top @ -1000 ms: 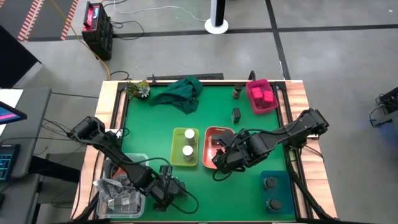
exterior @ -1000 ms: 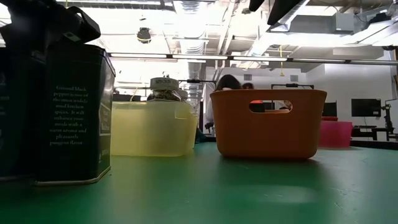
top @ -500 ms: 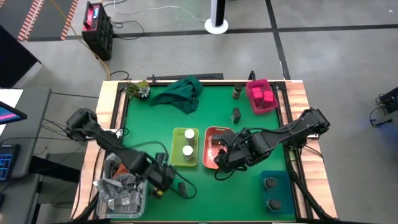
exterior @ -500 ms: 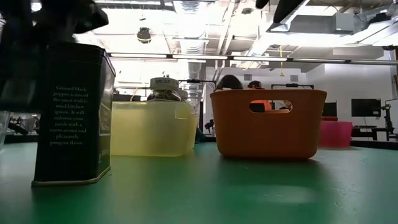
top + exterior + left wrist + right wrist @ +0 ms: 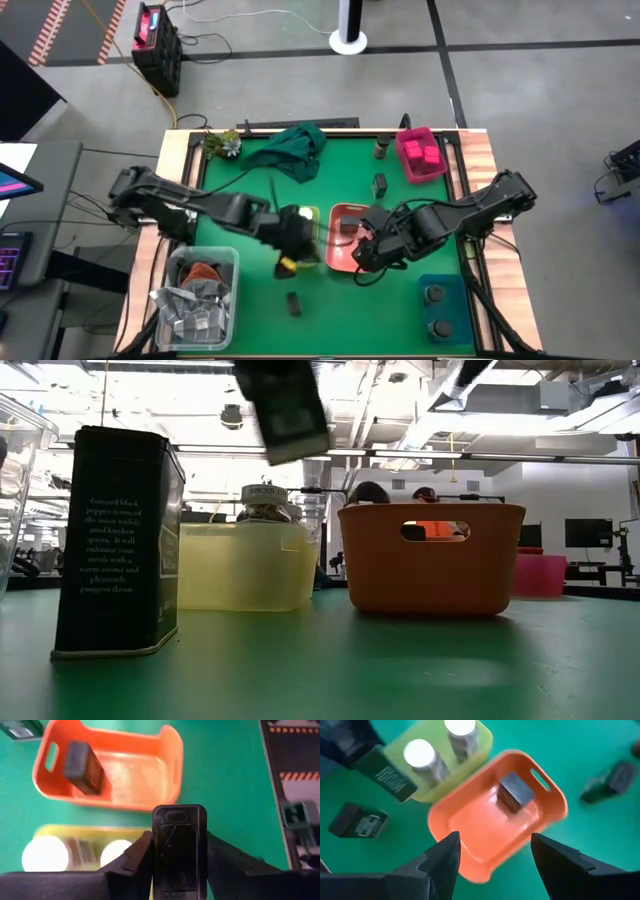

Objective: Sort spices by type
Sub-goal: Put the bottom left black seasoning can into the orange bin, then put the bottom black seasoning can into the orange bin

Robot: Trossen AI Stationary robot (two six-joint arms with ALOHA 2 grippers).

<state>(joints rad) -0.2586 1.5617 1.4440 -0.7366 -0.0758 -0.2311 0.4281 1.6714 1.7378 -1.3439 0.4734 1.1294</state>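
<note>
Green desk (image 5: pixel 250 200): my left end effector (image 5: pixel 292 228) grips a dark tin (image 5: pixel 179 847) above the yellow bin (image 5: pixel 312 258), nine o'clock of the orange bin (image 5: pixel 336 258); my right end effector (image 5: pixel 372 250) spread wide.

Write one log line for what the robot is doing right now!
left gripper: shut on dark tin, above yellow bin | right gripper: open, over orange bin | two dark tins on table

Grey concrete floor (image 5: pixel 300 100), white pedestal base (image 5: pixel 348 40), bright ceiling lights (image 5: pixel 300 380).
</note>
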